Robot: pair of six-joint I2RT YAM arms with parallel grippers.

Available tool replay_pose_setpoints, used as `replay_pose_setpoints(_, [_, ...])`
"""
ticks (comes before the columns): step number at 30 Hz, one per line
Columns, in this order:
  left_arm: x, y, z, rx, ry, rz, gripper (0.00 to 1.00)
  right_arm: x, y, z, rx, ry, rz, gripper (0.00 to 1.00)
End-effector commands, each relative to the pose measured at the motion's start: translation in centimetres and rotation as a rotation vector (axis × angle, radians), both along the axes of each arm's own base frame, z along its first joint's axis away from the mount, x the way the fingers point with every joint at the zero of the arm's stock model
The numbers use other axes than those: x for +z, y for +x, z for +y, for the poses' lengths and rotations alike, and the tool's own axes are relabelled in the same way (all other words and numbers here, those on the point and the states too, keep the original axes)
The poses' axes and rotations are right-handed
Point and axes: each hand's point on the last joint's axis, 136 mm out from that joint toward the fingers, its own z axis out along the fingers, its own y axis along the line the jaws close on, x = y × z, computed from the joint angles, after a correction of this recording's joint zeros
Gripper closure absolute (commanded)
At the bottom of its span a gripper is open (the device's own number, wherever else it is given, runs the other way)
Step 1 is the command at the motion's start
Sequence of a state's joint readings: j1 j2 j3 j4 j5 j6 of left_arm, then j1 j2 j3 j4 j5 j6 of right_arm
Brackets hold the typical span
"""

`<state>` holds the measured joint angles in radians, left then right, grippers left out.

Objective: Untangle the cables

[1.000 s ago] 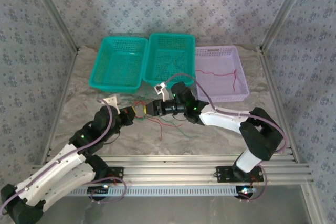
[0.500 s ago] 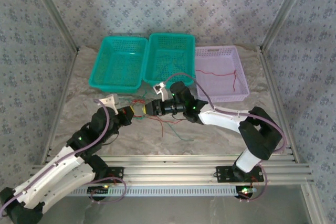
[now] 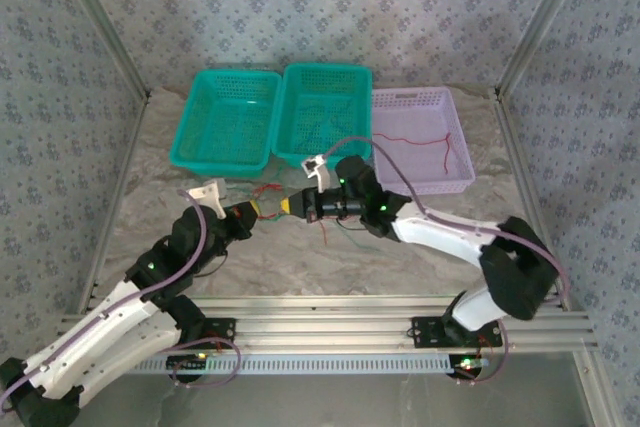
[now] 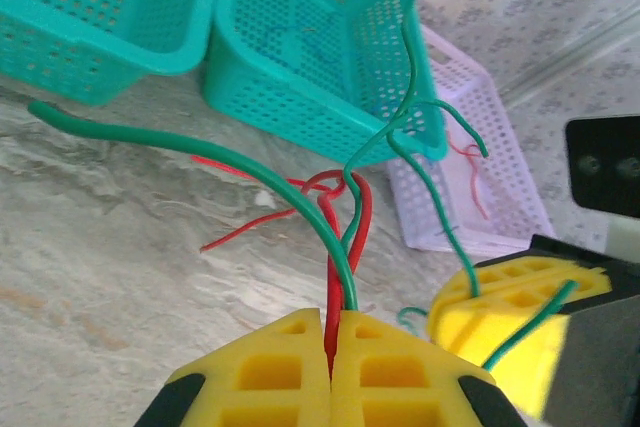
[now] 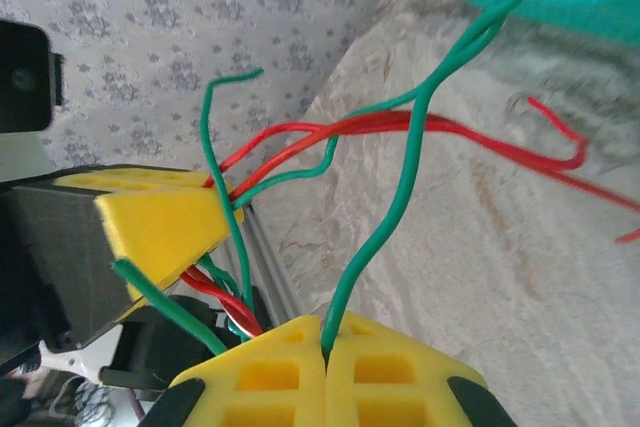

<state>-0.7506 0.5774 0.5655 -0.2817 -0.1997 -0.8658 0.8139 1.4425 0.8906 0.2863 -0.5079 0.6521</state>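
Left wrist view: the left end effector, pinched shut on a red cable and green cable, faces the right end effector, clamped on a green strand over the counter. The wires seem twisted together — pulling apart may cinch the knot.

Just before the middle basket, cables between left hand and right hand.

At the back of the marbled table three baskets sit in a row: the left teal basket, the middle teal basket touching it, the lilac basket rightmost. Flowered wall behind, metal rails nearest.
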Motion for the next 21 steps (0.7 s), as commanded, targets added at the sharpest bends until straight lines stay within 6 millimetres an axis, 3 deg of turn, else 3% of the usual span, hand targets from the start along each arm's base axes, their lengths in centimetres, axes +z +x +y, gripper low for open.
replay_pose_setpoints(1, [-0.2, 0.0, 1.7, 0.062, 0.043, -0.001, 1.00, -1.4, 3.9, -5.8, -0.236, -0.155, -0.077, 1.00])
replay_pose_setpoints(5, [-0.5, -0.2, 2.2, 0.070, 0.073, 0.013, 1.00, -0.9, 4.6, -9.2, -0.321, -0.191, -0.110, 1.00])
replay_pose_setpoints(11, [-0.6, -0.4, 2.7, 0.074, 0.116, 0.019, 1.00, 0.2, 4.6, -11.6, -0.374, -0.222, -0.152, 1.00])
replay_pose_setpoints(16, [-1.3, -0.5, 2.9, 0.079, 0.135, 0.034, 1.00, 2.2, 4.2, -12.1, -0.358, -0.183, -0.180, 1.00])
replay_pose_setpoints(21, [-1.5, -0.5, 3.8, 0.107, 0.167, 0.021, 1.00, 3.8, 5.0, -10.7, -0.290, -0.239, -0.185, 1.00])
